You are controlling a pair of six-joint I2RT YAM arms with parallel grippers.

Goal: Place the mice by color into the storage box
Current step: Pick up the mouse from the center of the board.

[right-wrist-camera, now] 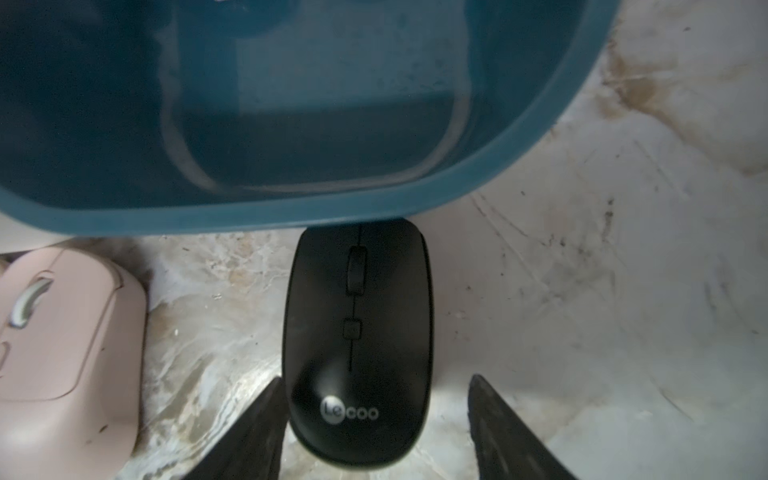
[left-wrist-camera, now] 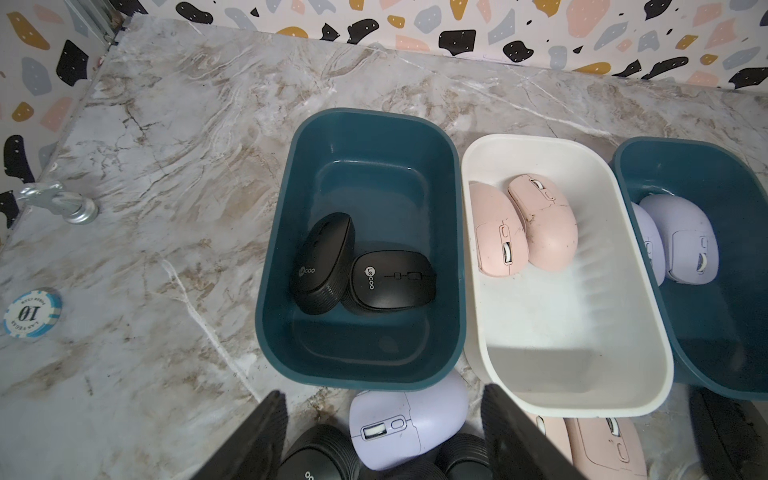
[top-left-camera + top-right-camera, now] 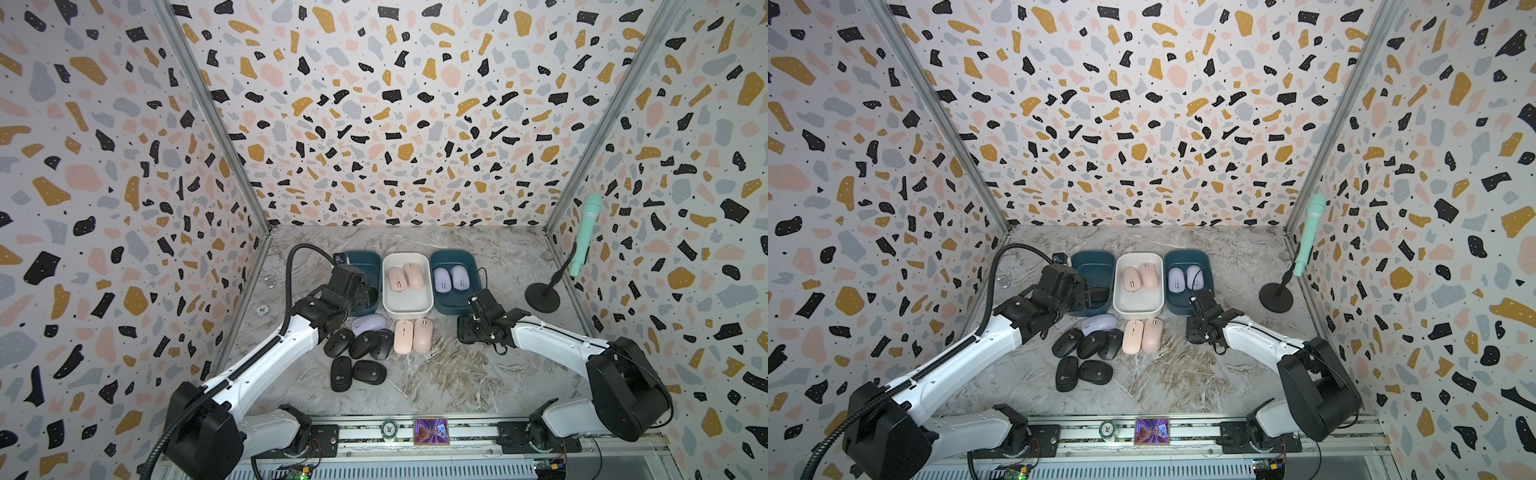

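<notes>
"Lecoo" is printed in white on the two black mice (image 2: 390, 282) in the teal bin (image 2: 353, 124) and on the black mouse (image 1: 357, 332) in the right wrist view. The table chip (image 2: 32, 311) reads "10" and "LAS VEGAS" — the rail chip (image 3: 388, 428) reads "20".

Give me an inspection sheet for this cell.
Surface: marble-look table, scuffed.
Job's things: two black mice in left teal bin; two pink mice in white bin; two lavender mice in right teal bin. Loose: lavender mouse, black cluster of five, pink pair.
Clutter: poker chip, metal ring, microphone on stand.
Grippers: left gripper open, empty; right gripper open, fingers either side of a black mouse.
Cables: conduit along left arm.
Surroundings: terrazzo walls.
</notes>
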